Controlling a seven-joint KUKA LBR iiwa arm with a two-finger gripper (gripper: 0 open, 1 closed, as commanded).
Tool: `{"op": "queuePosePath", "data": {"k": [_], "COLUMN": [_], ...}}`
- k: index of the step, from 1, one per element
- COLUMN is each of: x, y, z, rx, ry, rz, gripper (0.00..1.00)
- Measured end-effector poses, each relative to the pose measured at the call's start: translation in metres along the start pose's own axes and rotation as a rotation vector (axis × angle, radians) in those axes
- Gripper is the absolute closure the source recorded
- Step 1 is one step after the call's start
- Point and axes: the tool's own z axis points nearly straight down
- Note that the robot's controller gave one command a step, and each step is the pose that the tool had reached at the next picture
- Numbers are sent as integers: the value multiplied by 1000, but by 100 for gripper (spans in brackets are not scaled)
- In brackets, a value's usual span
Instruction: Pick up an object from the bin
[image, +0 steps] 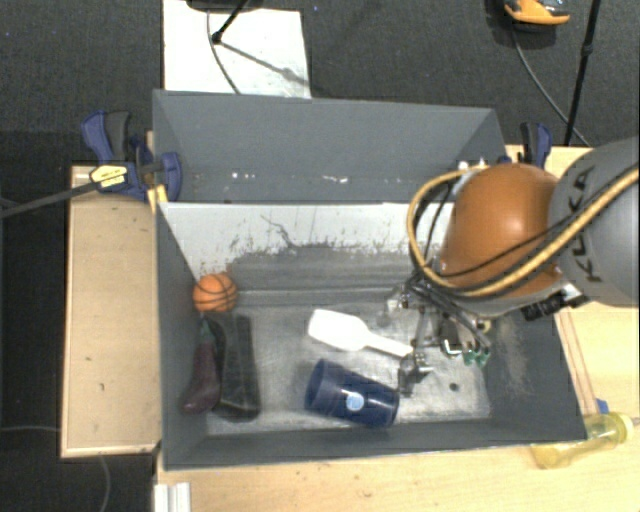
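My gripper (414, 368) hangs low over the right half of the bin, under the orange cover. Its fingertips sit at the right end of a white plastic scoop (345, 334), whose handle runs toward them. Just below and to the left lies a dark blue cup (348, 395) on its side, with a pale round mark on it. The fingers stand slightly apart and nothing shows between them.
A small orange basketball (215, 293) rests by the bin's left wall. Under it lie a dark maroon elongated thing (203, 378) and a black flat block (238, 368), side by side. The arm and its cables cover the bin's right part.
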Motion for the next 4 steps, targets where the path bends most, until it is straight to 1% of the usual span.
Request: {"op": "queuePosePath", "data": {"k": [1,2,3,4], "x": [-2,11,11,23], "y": [0,13,13,23], "z": [-4,106,106,-41], "rx": [0,3,3,1], "ry": [-8,0,0,-9], "rz": [1,-48,-47,-59], "gripper": [0,100,100,100]}}
